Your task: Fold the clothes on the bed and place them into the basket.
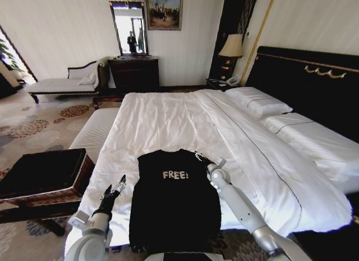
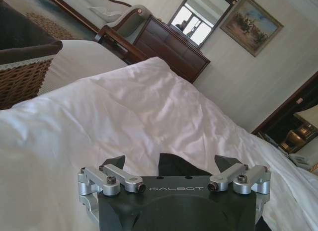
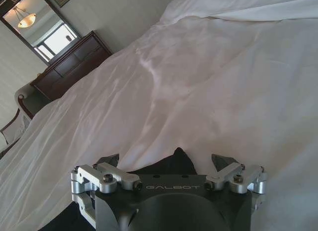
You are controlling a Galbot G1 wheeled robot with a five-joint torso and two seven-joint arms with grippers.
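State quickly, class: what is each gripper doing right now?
Left gripper: open, holding nothing, beside the black shirt's left edge.
Right gripper: open, holding nothing, at the shirt's right shoulder on the bed.

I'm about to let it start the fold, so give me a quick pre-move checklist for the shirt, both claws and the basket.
1. Black shirt with white "FREE!" lettering lies flat on the white-sheeted bed: ok.
2. Left claw open, beside the shirt's edge: ok.
3. Right claw open at the shirt's shoulder: ok.
4. Fabric between either claw's fingers: not ok, nothing gripped.
5. Brown woven wicker basket beside the bed, on the robot's left: ok.
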